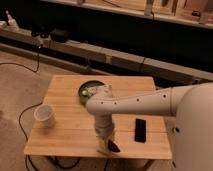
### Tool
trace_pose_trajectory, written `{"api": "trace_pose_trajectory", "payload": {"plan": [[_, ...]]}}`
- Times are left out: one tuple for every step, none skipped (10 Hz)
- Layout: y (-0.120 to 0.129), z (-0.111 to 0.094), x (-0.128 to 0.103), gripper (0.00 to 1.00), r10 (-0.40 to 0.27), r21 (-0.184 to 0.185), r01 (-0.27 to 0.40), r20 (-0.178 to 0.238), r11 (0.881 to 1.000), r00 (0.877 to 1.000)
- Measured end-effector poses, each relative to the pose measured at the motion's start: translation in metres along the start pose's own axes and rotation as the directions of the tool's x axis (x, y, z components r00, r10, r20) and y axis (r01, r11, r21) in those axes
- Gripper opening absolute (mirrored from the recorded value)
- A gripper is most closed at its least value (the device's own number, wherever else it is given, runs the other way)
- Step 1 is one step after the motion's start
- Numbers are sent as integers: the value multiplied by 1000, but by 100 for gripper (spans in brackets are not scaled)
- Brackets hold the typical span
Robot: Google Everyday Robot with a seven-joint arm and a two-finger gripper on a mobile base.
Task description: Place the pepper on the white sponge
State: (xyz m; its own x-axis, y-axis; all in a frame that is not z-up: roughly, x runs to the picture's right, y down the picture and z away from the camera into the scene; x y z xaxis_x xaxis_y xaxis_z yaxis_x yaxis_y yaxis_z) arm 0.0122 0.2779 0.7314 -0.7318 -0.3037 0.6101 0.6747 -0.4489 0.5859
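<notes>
My gripper point(105, 136) points down at a slight tilt over the front edge of the wooden table point(65, 135), at the end of the white arm that reaches in from the right. Just under it lies the white sponge point(103, 146), a small pale pad mostly covered by the gripper. The pepper point(114, 147), dark red and slim, shows at the sponge's right edge, at the lower right of the gripper. I cannot tell whether the pepper rests on the sponge or beside it, or is held in the gripper.
A white cup point(45, 115) stands at the table's left. A green bowl point(89, 90) with pale pieces in it sits at the back middle, partly behind the arm. A black rectangular block point(140, 130) lies right of the gripper. Cables run over the floor on the left.
</notes>
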Motion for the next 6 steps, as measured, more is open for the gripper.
{"api": "trace_pose_trajectory", "payload": {"plan": [[0,1,2,38,-1,-1,1,-2,1000,1000],[0,3,4,41,0,-2,0,-6,1000,1000],[1,5,4,49,5,-2,-5,-7,1000,1000],[1,5,5,57,9,-3,-9,-8,1000,1000],[3,6,3,69,16,-4,-16,-7,1000,1000],[5,7,2,77,22,-6,-22,-7,1000,1000]]}}
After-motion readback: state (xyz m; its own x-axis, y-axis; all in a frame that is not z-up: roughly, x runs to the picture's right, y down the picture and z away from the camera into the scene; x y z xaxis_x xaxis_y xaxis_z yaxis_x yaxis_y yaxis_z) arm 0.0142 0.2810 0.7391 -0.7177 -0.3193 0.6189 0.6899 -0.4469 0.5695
